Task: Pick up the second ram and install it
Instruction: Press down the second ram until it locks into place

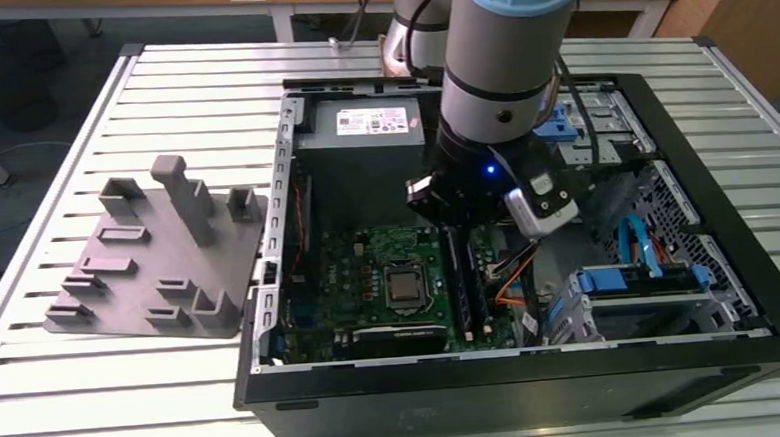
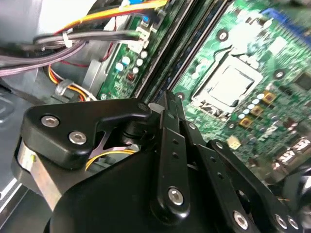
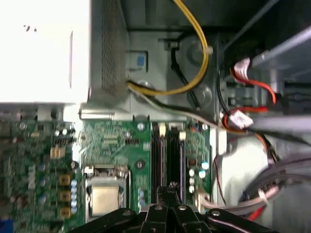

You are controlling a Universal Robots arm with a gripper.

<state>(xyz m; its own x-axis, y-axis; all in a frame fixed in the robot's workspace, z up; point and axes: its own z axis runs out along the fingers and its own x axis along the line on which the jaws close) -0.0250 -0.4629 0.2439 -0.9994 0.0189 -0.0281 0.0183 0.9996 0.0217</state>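
Gripper [image 3: 171, 187] lowered inside the open computer case [image 1: 718, 362], fingers drawn narrow, directly over the memory slots [image 3: 167, 150] beside the processor socket [image 3: 104, 196]. Second ram apparently seated in those slots, judged installed or nearly so. Grey holder plate [image 1: 152, 261] on the table noted from the exterior view. Slot alignment recorded in the first wrist view.

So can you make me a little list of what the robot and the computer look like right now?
place: open computer case on a slatted table
gripper: down inside the case, over the long memory slots
motherboard: green, with a square silver processor socket
grey holder plate: on the table, at the exterior view's left of the case
cables: yellow, red and grey
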